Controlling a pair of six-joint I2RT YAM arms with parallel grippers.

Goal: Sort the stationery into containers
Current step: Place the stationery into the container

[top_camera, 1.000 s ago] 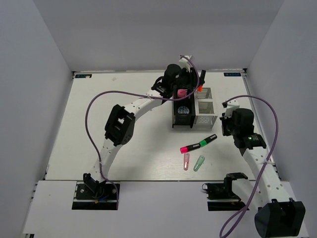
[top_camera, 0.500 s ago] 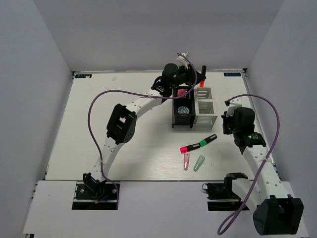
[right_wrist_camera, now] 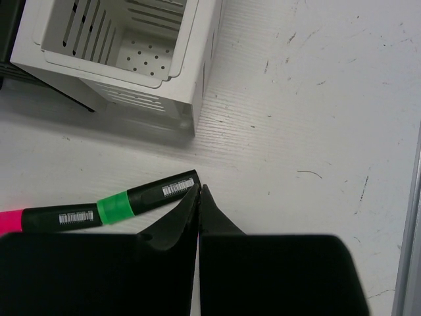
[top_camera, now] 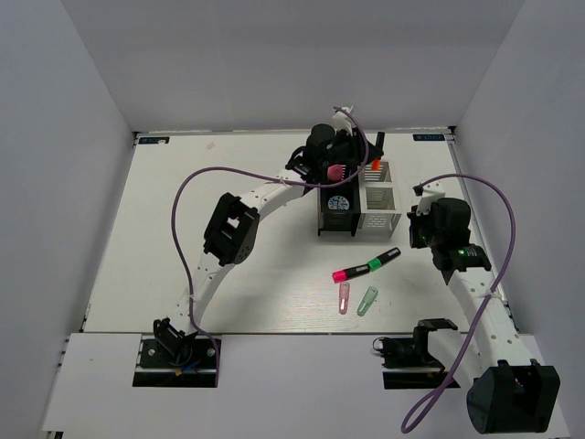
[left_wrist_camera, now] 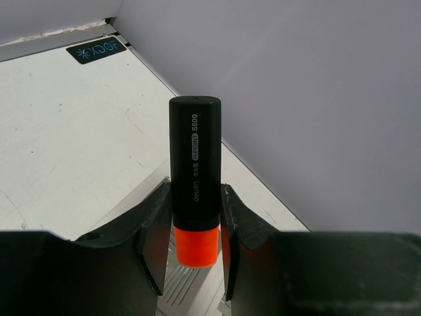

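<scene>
Orange-capped marker (left_wrist_camera: 195,164) sits clamped within the left pincer (left_wrist_camera: 195,197).

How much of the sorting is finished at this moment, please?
Done: the tape roll sits in a black compartment of the organiser. In hand: the left hand holds the orange-capped marker above it. Left: the pink-capped marker, green-capped marker, pink capsule and green capsule lie on the table.
</scene>
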